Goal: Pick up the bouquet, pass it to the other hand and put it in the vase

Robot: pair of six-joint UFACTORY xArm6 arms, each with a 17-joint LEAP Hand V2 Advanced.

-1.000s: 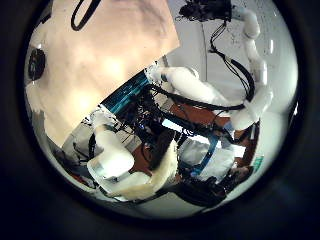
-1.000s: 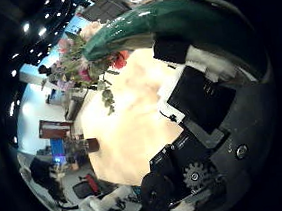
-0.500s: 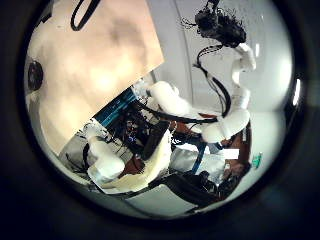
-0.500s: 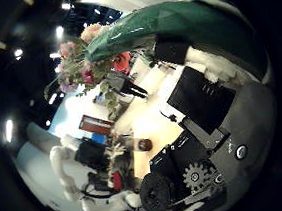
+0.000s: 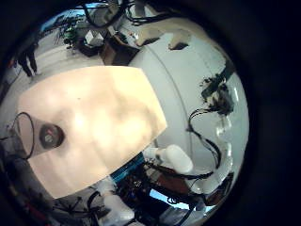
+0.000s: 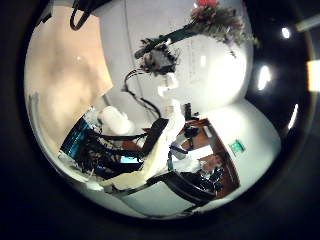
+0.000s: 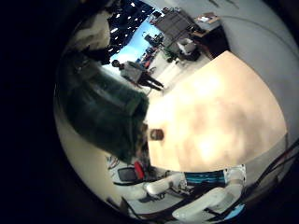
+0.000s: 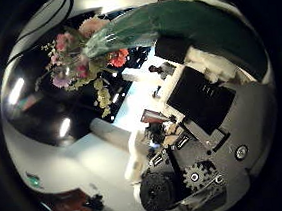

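The bouquet [image 8: 124,37] lay in my right hand [image 8: 205,94], whose fingers were clasped round its green wrap, with the pink and red flowers poking out beyond the palm. That hand's little-finger side view showed only the dark wrap close up, and past it the vase [image 7: 156,133] standing on the pale table [image 7: 215,103], well apart from the bouquet. From my left hand [image 6: 160,150] I saw the whole bouquet held aloft, far off. My left fingers hung relaxed and empty, the palm turned toward the bouquet.
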